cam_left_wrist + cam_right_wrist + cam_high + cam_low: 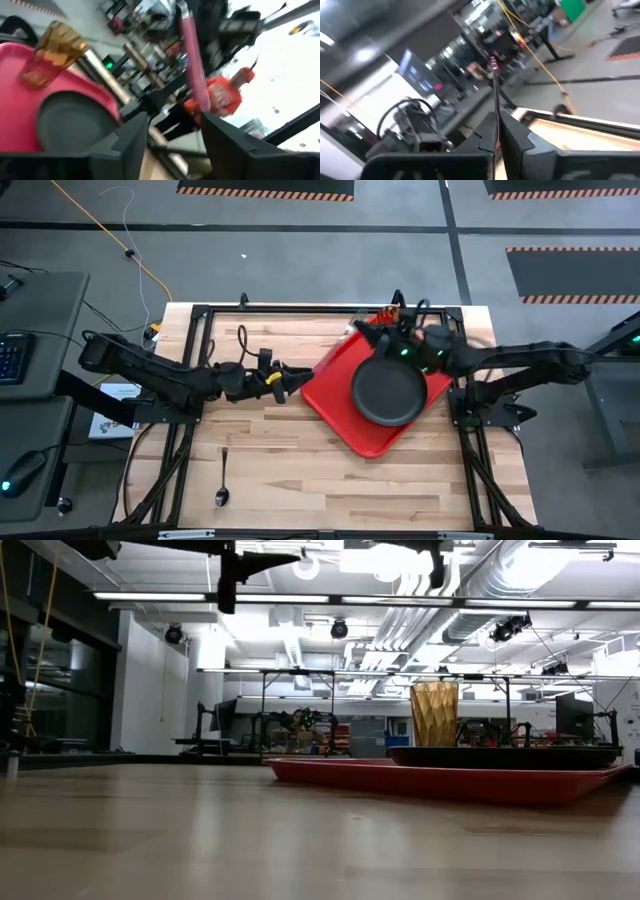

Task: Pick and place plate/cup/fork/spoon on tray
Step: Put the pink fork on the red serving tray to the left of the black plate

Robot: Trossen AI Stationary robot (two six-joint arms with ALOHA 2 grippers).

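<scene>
Fork (192, 65) was being passed over the tray (340, 385): seemingly pinched by right gripper (496, 142), left gripper (172, 135) spread. Lowering's needed next.

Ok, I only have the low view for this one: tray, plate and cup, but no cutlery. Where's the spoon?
Observer: The spoon lies on the bare table on the left arm's side, well apart from the tray.
Operator: And the fork?
Observer: The fork is off the table. The right gripper is shut on it.
Operator: What about the left arm?
Observer: The left gripper is open beside the tray's left edge, facing the fork's pink handle and holding nothing.
</scene>
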